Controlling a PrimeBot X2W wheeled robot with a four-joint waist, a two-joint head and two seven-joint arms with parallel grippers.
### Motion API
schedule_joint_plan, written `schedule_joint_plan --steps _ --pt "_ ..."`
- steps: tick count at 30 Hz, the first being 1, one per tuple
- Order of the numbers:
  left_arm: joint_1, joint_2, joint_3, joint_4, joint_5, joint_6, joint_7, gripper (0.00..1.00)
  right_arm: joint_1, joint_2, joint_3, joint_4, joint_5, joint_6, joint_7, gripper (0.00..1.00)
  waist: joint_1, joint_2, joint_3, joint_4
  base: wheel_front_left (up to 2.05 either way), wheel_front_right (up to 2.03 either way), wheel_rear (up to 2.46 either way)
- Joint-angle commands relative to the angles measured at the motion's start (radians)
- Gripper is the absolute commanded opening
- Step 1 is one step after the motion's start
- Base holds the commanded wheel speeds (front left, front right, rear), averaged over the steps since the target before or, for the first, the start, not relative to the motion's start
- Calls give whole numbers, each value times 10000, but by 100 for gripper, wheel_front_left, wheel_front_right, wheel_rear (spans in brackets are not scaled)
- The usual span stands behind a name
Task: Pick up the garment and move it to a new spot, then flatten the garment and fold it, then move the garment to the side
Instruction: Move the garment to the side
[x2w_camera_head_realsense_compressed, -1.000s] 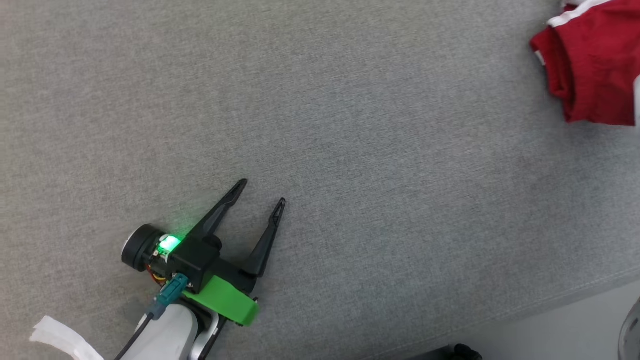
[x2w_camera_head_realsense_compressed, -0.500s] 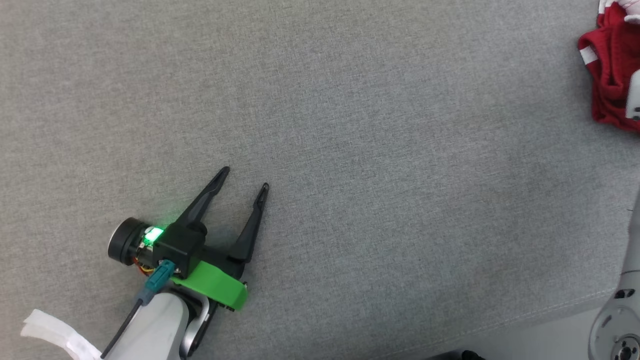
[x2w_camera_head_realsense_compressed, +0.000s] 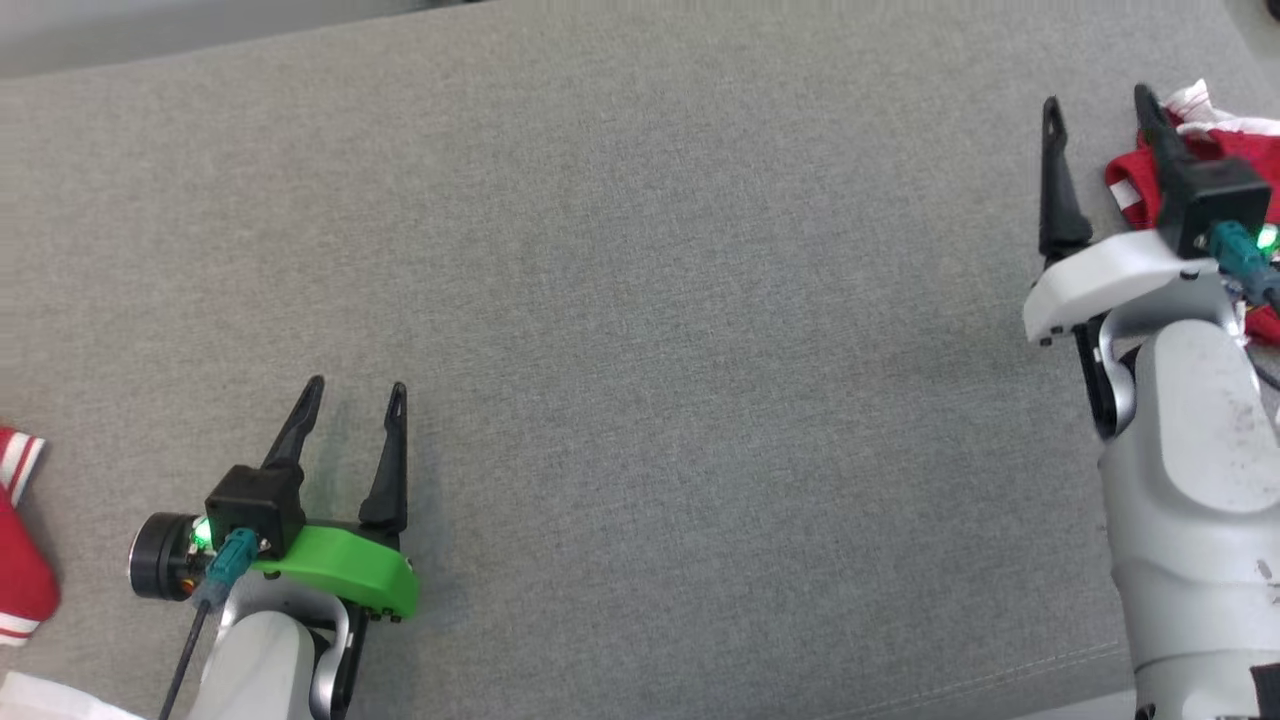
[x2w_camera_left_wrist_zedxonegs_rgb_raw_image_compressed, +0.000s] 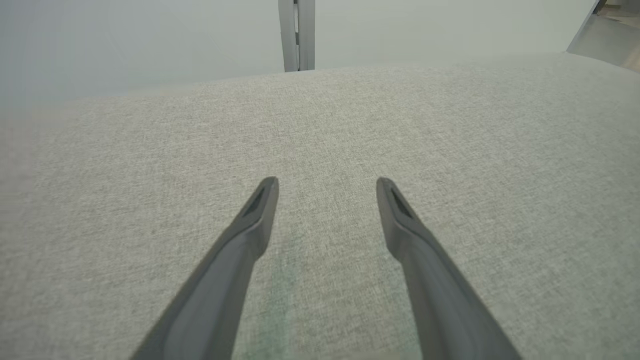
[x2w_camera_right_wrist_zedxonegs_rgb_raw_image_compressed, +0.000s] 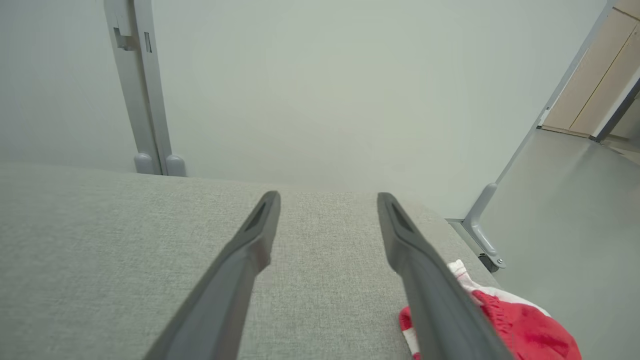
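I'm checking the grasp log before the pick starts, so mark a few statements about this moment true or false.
1. The left gripper is open with nothing between its fingers. True.
2. The right gripper is shut on the garment. False: it is open, and the garment lies beside one finger, not between the two.
3. The garment is red with white trim. True.
4. The surface under both grippers is bare wood. False: it is grey woven fabric.
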Motion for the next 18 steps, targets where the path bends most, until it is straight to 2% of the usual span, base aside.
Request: schedule_joint_plan --steps 1,6,10,18 --pt "162 -69 227 85 74 35 4 100 421 -60 236 -105 377 -19 -38 100 -1 0 -775 424 0 0 0" --pt "474 -339 1096 368 314 75 4 100 1701 -66 1184 -413 1541 -19 -40 100 -1 0 -1417 669 0 0 0" --pt "730 -504 1629 470 550 145 4 100 2614 -60 1716 -642 2028 -19 -41 100 -1 0 -1852 822 0 0 0" --pt "1588 -729 2318 417 815 119 4 100 4006 -52 2036 -1023 2749 -19 -42 100 -1 0 -2657 840 0 0 0"
